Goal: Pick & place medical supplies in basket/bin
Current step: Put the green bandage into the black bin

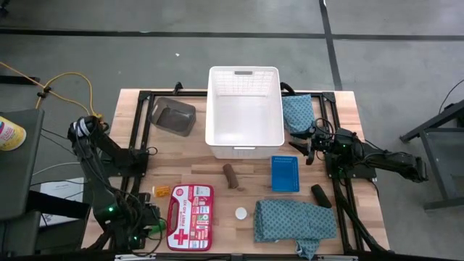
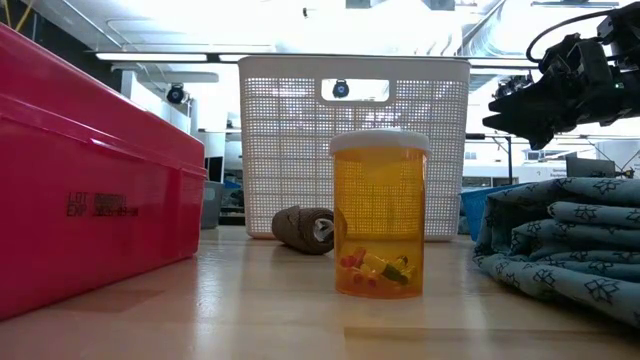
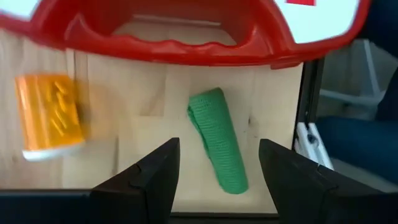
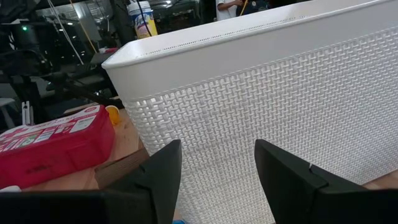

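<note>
My right gripper (image 1: 303, 148): fingers apart, empty, raised just beside white basket (image 1: 244, 145); teal cloth (image 1: 296, 112) close behind; second cloth (image 1: 293, 220) well apart. My left gripper (image 3: 217, 180): fingers apart, green roll (image 3: 219, 137) between, untouched; orange bottle (image 3: 48, 115) beside.

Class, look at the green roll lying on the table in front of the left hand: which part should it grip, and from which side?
Grip the green roll across its middle, coming from straight above. It lies flat on the bare wood, long and narrow, slightly slanted, so the open left hand should probably turn a little to span its short width. The red first-aid kit and orange bottle lie apart from it.
</note>
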### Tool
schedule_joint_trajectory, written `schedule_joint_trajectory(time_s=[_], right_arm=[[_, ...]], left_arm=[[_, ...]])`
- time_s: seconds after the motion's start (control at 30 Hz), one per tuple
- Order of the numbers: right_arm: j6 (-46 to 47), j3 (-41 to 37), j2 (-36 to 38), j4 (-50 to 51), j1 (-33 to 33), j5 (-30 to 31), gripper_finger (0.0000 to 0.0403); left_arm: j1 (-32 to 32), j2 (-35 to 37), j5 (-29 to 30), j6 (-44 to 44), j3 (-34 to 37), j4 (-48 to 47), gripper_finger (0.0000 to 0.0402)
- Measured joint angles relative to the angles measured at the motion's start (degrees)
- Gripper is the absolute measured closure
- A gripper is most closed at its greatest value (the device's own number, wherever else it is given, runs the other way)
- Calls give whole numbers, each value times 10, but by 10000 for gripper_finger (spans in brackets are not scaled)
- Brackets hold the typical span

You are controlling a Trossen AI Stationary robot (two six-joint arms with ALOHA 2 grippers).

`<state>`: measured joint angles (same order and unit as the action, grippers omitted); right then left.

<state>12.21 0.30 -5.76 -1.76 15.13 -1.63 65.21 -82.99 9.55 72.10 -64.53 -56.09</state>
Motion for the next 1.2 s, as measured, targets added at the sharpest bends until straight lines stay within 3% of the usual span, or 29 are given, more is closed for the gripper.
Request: schedule_joint_trajectory(time_s=[0.2, 0.77, 1.2], right_arm=[[0, 0, 0, 0, 0, 0, 211], [0, 0, 0, 0, 0, 0, 211], [0, 0, 0, 0, 0, 0, 211]], left_arm=[[0, -21, -18, 83, 0, 2, 190], [24, -94, -22, 75, 2, 52, 190], [37, -109, -3, 167, 21, 54, 190]])
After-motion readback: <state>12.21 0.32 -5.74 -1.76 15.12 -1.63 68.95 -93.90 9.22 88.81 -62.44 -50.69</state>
